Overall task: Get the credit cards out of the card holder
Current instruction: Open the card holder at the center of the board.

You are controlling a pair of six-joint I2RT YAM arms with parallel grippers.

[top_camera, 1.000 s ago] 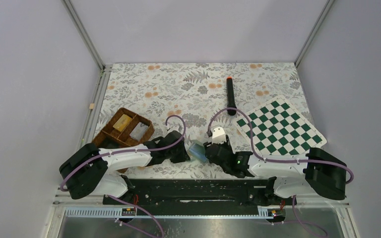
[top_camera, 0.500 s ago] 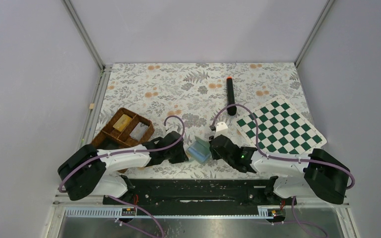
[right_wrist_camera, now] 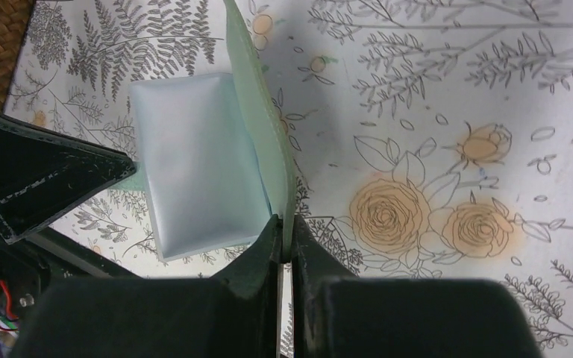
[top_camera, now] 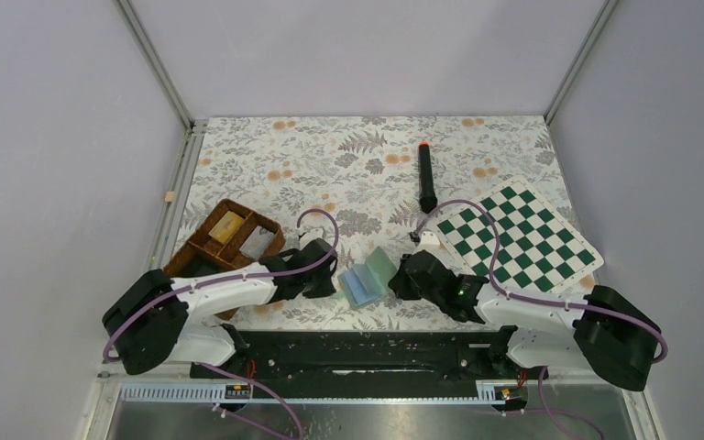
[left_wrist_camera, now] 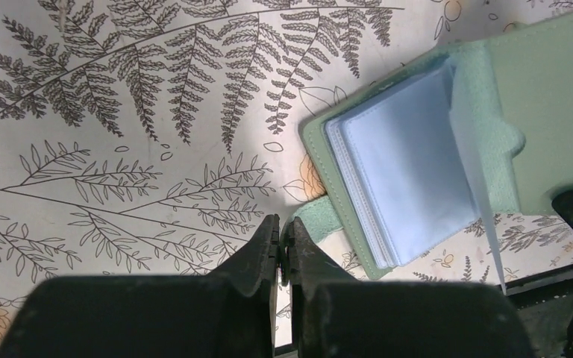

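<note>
Floral-print bench [top_camera: 266,156] under two arms: the right tool [right_wrist_camera: 284,230] pinches the green cover of the holder [right_wrist_camera: 268,134] upright. The left tool [left_wrist_camera: 284,237], pressed together, sits at its strap [left_wrist_camera: 315,216]. The holder lies open between them, and no cards show. This looks like the opening step; next a tool must reach into the blue sleeves [left_wrist_camera: 410,171].

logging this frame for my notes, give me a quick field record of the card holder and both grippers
card holder: open, pale blue sleeves showing
left gripper: shut on its green tab
right gripper: shut on its raised cover
cards: none visible in the sleeves
nearby: wicker tray, chessboard
</note>
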